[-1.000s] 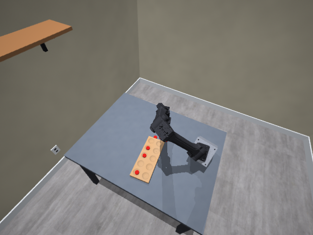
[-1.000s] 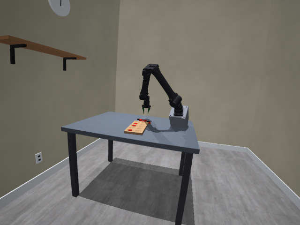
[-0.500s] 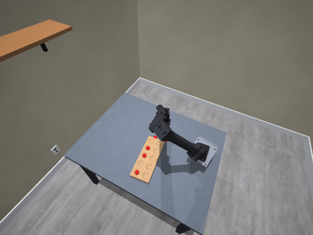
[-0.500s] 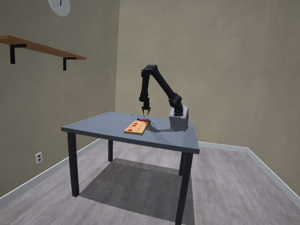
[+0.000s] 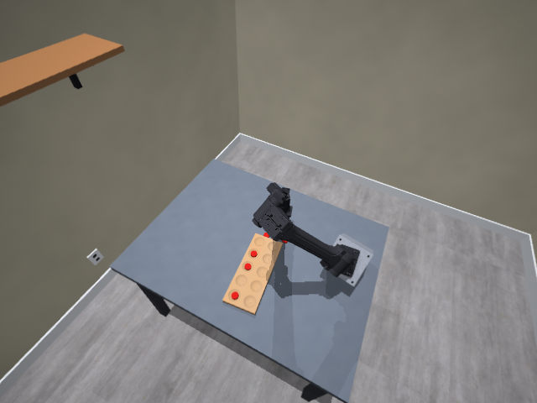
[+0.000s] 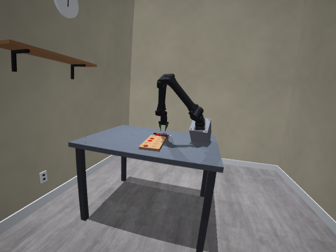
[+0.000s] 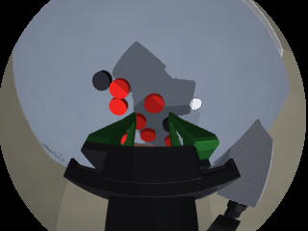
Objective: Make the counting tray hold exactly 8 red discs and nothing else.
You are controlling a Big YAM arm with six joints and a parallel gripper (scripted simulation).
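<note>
From where I stood, the near edge of the grey-blue table [image 6: 135, 151] on its black legs came first. On it lay the flat tan wooden counting tray [image 5: 242, 299], two rows of round pockets, its long side running away from me toward the arm. Three small red discs sat in pockets of one row: one at the nearest end [image 5: 235, 295], then two more further along [image 5: 247, 266] [image 5: 253, 253]. The other pockets I could see were bare wood.

Just past the far end of the tray, a cluster of loose red discs [image 7: 154, 103] lay on the table top, with a small black disc [image 7: 102, 80] at one side and a small white one [image 7: 196, 103] at the other. How many red ones lay there I could not tell, since the arm hid some.

Above that cluster hung the black gripper with green fingertips [image 6: 163, 126], pointing straight down, clear of the table. Its fingers stood about half apart, holding nothing.

To the right, the black arm [image 6: 181, 94] rose from a grey box base [image 6: 200, 133] bolted near the table's right edge.
</note>
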